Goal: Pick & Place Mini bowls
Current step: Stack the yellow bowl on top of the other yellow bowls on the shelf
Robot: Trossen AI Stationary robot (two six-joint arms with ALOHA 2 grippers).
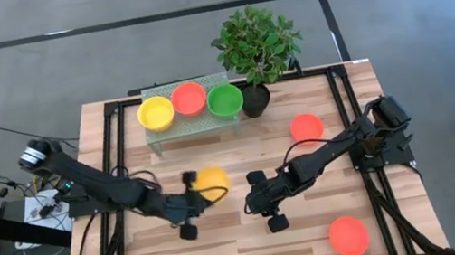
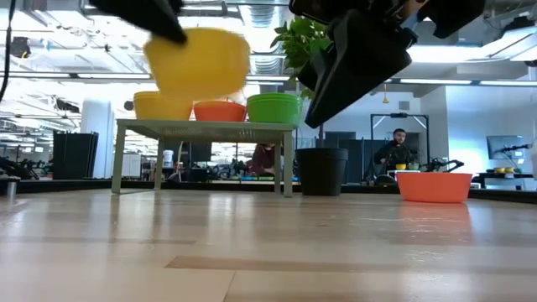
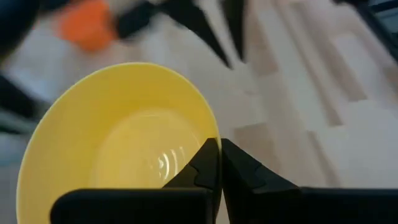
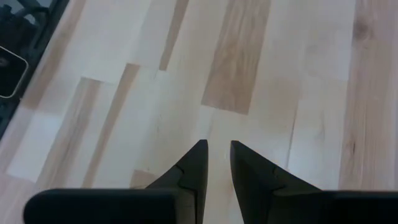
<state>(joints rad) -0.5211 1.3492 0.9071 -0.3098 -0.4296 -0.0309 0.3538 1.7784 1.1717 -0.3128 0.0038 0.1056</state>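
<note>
A yellow mini bowl [image 1: 212,183] hangs above the middle of the table, with my left gripper [image 1: 196,196] shut on it. In the low view this yellow bowl [image 2: 197,59] is higher than the stand. My right gripper [image 1: 251,203] hovers just right of it, fingers slightly open and nothing between them, over bare wood [image 4: 217,144]. A yellow bowl [image 1: 156,113], a red bowl [image 1: 189,99] and a green bowl [image 1: 225,100] sit on a small stand [image 1: 182,131] at the far side. Two red bowls [image 1: 306,128] [image 1: 348,235] rest on the table at the right. My left gripper pinches the yellow bowl's rim [image 3: 210,132] on the side nearest the arm, one finger [image 3: 202,165] inside the bowl and the other finger [image 3: 245,168] outside its wall. The fingers come slanting down from the table's left. The bowl is lifted clear of the table, mouth up.
A black plant pot [image 1: 255,100] with a leafy plant [image 1: 256,42] stands right of the stand. Black frame rails [image 1: 116,145] run along the table's left and right sides. Bare wood lies at the near middle. People sit in the room beyond the table.
</note>
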